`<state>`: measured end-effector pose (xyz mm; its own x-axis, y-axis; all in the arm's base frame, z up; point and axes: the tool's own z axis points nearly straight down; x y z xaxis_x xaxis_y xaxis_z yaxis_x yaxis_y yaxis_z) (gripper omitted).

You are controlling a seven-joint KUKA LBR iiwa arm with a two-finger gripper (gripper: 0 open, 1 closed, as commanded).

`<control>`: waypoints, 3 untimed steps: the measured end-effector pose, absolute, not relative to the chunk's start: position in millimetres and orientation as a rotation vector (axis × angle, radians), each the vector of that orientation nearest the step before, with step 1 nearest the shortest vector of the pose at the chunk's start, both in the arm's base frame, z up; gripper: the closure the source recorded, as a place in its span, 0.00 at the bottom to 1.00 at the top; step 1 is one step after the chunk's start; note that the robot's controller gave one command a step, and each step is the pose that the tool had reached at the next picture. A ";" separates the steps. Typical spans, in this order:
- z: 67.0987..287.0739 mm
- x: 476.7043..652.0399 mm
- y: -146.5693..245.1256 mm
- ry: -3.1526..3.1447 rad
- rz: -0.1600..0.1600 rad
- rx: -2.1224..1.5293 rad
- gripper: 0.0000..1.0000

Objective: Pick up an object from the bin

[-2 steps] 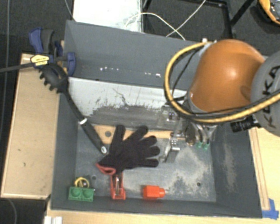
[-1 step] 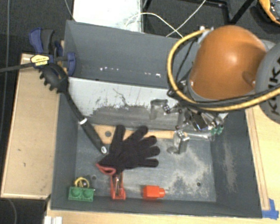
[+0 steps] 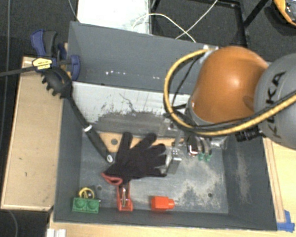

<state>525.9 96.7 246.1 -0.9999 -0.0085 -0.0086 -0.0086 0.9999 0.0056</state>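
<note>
Black and limp, the glove (image 3: pixel 135 159) lies in the middle of the bin (image 3: pixel 208 194), the gripper (image 3: pixel 175 160) at its right edge, perhaps touching it. We cannot tell whether the jaws stand apart or closed. We judge the glove light and floppy; we would pinch a raised fold near that edge, not flat cloth.

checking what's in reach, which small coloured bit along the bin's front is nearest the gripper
The stubby orange piece, in the view almost straight below the gripper; the red tool and the green block lie further left.
</note>
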 end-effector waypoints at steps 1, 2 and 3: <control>230.7 532.7 106.2 3.115 0.006 -0.330 0.00; 202.1 528.9 135.5 3.134 0.009 0.029 0.00; 193.7 533.5 127.2 3.123 0.005 -0.267 0.00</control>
